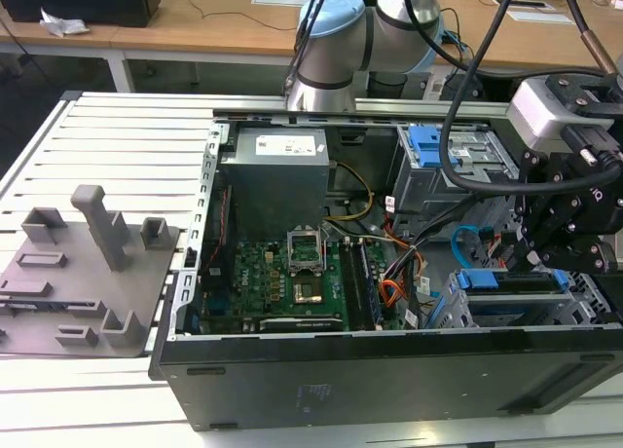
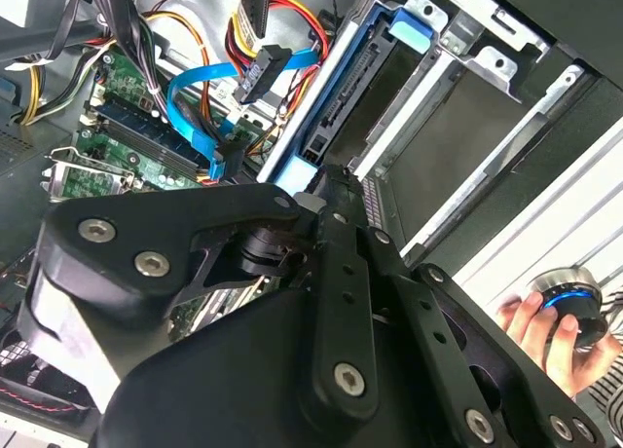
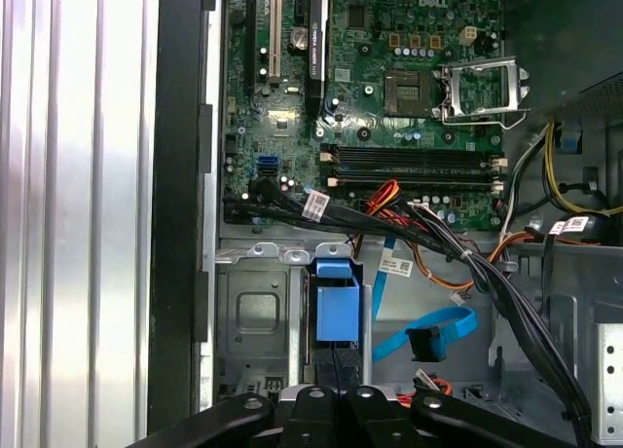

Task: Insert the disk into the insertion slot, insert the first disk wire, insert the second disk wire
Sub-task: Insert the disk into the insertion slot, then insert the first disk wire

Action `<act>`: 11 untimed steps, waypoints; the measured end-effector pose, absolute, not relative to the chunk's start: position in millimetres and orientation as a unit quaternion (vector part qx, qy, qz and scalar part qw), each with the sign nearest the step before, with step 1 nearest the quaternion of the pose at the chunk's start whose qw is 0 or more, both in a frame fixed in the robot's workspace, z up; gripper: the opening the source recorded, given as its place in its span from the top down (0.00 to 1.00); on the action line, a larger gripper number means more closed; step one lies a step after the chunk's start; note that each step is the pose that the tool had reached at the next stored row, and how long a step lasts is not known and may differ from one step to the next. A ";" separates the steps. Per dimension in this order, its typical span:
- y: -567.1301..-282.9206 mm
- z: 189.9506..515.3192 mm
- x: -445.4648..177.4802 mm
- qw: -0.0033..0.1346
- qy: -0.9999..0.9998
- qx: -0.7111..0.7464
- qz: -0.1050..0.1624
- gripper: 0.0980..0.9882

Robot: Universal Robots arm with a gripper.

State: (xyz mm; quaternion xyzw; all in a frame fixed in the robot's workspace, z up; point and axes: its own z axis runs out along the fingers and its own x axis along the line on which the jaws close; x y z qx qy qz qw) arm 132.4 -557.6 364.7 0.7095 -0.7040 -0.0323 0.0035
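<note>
The claw [image 3: 336, 358] appears pressed together, its tip resting on the blue end of the disk [image 3: 338, 310]. In the second wrist view the claw [image 2: 329, 180] meets the same blue frame of the disk [image 2: 321, 107] at its near corner. The disk stands on edge inside the slot [image 3: 251, 312], with its blue carrier end showing at the slot's open mouth.

Just beside the slot, on the motherboard's side, the blue wire [image 3: 443, 323] lies in a loop with its dark plug loose, apart from the disk. The orange wires [image 2: 290, 15] hang farther from the slot, ending in a black plug that touches nothing on the disk.

In the exterior view the claw [image 1: 540, 261] hangs over the slot [image 1: 465, 314], with the disk [image 1: 498, 280] under it and the blue wire [image 1: 461, 238] curving just beside the slot.

Beyond the case wall from the slot, a hand [image 2: 533, 323] grips a round knob [image 2: 569, 294].
</note>
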 end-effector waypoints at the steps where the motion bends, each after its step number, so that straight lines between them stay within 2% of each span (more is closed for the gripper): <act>1: -557.5 364.7 132.4 0.003 -0.704 0.710 -0.032 0.99; 4: -557.5 364.6 132.5 0.003 -0.704 0.710 -0.032 0.99; 8: -557.5 364.5 132.6 0.003 -0.704 0.710 -0.032 0.70; 11: -557.6 364.3 136.7 0.003 -0.704 0.710 -0.032 0.70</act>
